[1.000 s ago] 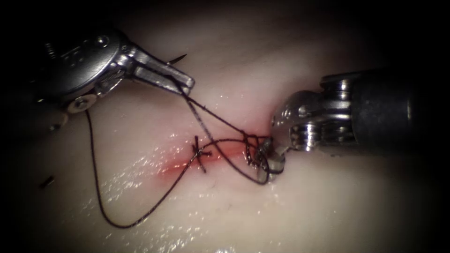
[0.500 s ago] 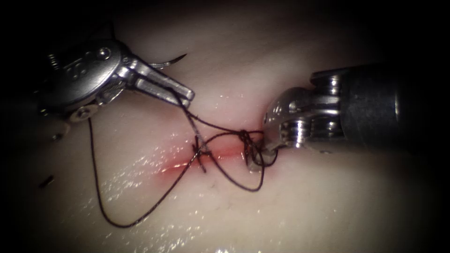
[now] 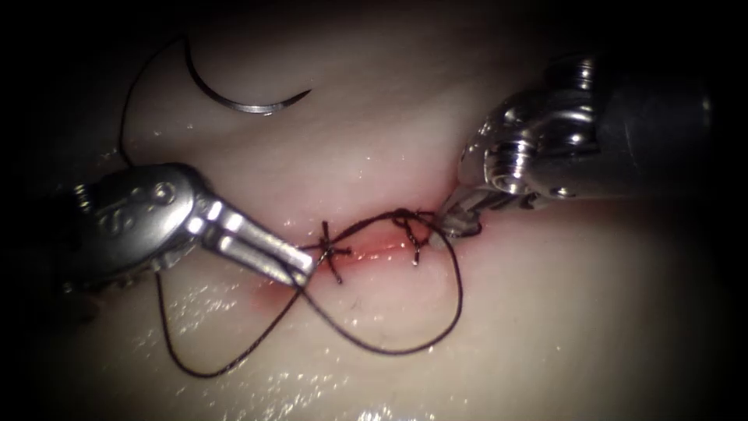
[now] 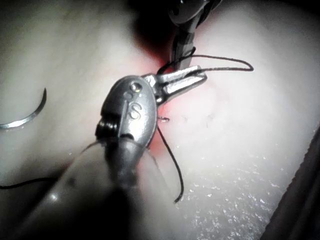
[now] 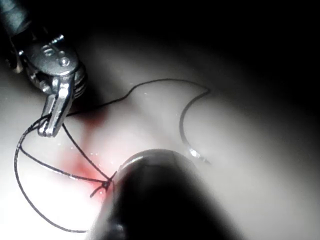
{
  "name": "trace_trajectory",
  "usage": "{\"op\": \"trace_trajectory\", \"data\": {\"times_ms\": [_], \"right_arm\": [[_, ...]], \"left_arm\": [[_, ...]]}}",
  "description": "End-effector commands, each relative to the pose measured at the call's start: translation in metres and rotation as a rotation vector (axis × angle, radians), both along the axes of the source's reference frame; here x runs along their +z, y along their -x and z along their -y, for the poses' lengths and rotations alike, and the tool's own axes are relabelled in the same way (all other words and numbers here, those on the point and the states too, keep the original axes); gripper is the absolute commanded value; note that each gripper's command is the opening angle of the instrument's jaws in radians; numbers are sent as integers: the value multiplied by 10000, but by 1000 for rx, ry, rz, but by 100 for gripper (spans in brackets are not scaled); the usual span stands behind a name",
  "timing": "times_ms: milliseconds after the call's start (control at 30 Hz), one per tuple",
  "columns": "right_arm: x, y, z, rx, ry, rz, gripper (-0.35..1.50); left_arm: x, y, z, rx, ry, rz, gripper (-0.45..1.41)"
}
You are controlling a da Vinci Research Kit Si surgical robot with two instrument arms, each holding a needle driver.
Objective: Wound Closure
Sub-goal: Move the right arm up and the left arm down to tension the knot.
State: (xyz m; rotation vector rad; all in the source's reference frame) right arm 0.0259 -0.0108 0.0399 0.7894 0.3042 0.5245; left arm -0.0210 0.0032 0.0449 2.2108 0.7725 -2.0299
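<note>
Needle (image 3: 234,97) lies free on tissue (image 3: 545,327); both tools hold thread (image 3: 405,347).

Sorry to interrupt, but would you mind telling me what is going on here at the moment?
Two tools are closing a cut in the tissue. The left end effector is shut on the thread beside a tied stitch. The right end effector grips thread at the cut's right end. The needle lies free on the tissue above the cut, held by neither tool.
</note>
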Motion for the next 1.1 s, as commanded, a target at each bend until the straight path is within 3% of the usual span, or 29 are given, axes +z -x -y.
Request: {"op": "trace_trajectory", "data": {"times_ms": [33,200,633,1100], "right_arm": [[0,-10,-5,2,4,-9,-35],[0,-14,-9,25,10,-41,-35],[6,-24,-28,62,25,-59,-35],[9,-23,-33,94,26,-56,-35]], "left_arm": [[5,8,13,14,-1,-13,-45],[-7,25,65,60,28,-58,-45],[-71,80,129,106,28,-28,-45],[-78,127,223,180,7,-33,-45]]}}
